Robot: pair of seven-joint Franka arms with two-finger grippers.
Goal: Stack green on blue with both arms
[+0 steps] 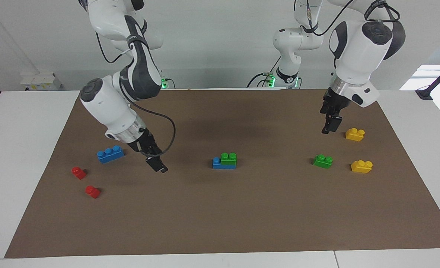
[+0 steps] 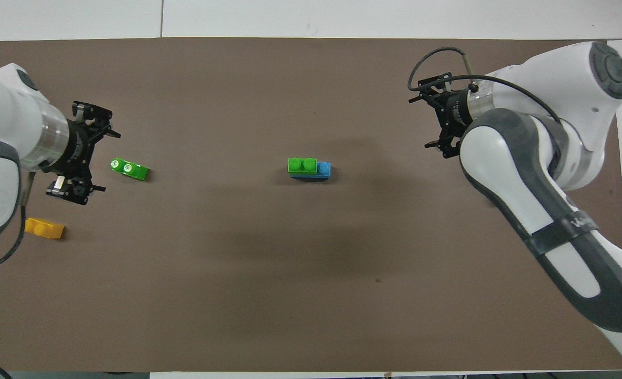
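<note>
The green brick point(image 1: 228, 157) point(image 2: 302, 165) sits on top of the blue brick point(image 1: 217, 163) point(image 2: 323, 169), covering two of its studs and leaving one blue stud bare at the end toward the right arm. This stack stands on the brown mat point(image 1: 220, 223) point(image 2: 311, 289) at about its middle and serves as the reference for all positions below. Neither gripper touches the stack. The right gripper point(image 1: 156, 164) point(image 2: 440, 118) hangs above the mat, well apart from the stack toward the right arm's end of the table; it holds nothing, and its fingers are spread. The left gripper point(image 1: 330, 124) point(image 2: 82, 152) hangs above the mat, well apart from the stack toward the left arm's end of the table; its fingers are spread and it holds nothing. A second green brick point(image 1: 323, 161) point(image 2: 128, 169) lies on the mat toward the left arm's end from the stack, with two yellow bricks point(image 1: 361, 166) point(image 2: 44, 228) lying further toward that end. A second blue brick point(image 1: 110, 153) lies toward the right arm's end from the stack, and two small red bricks point(image 1: 78, 172) lie still further that way and farther from the robots.
</note>
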